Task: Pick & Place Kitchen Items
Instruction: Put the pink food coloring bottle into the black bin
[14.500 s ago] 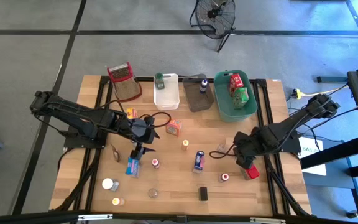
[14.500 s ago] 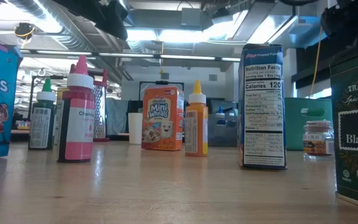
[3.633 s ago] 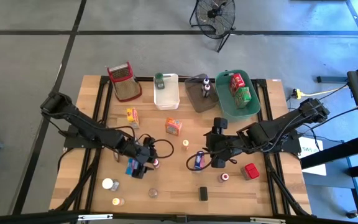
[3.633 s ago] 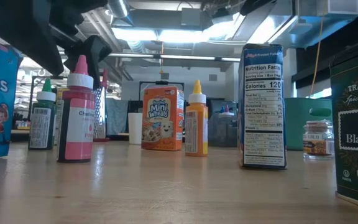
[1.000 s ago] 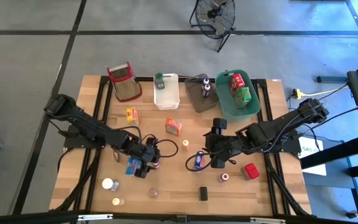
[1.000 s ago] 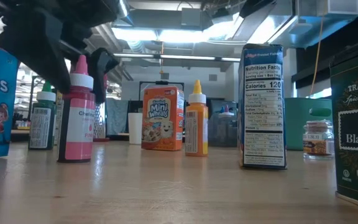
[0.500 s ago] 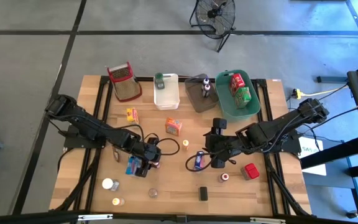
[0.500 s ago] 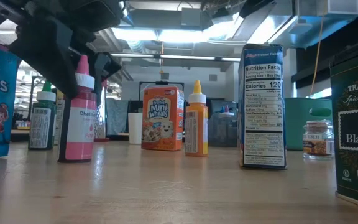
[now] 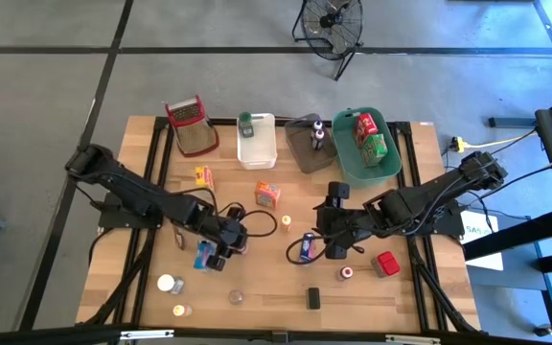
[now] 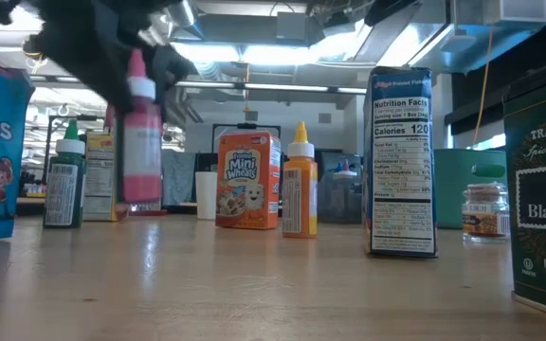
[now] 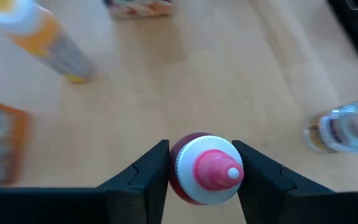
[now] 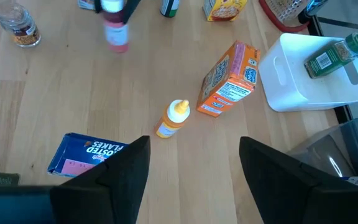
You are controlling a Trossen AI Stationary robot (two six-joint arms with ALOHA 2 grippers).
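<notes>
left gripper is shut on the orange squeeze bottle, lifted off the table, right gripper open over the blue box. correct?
Not quite. The left gripper is shut on the pink-capped bottle, as the left wrist view shows. The orange squeeze bottle stands free on the table. The pink bottle is lifted, per the low view, and the right gripper hangs open over the blue box.

Squeeze bottle (image 11: 205, 169) between end effector (image 11: 201, 175) fingers

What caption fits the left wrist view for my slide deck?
Left gripper shut on the pink-capped bottle above the wooden table.
</notes>
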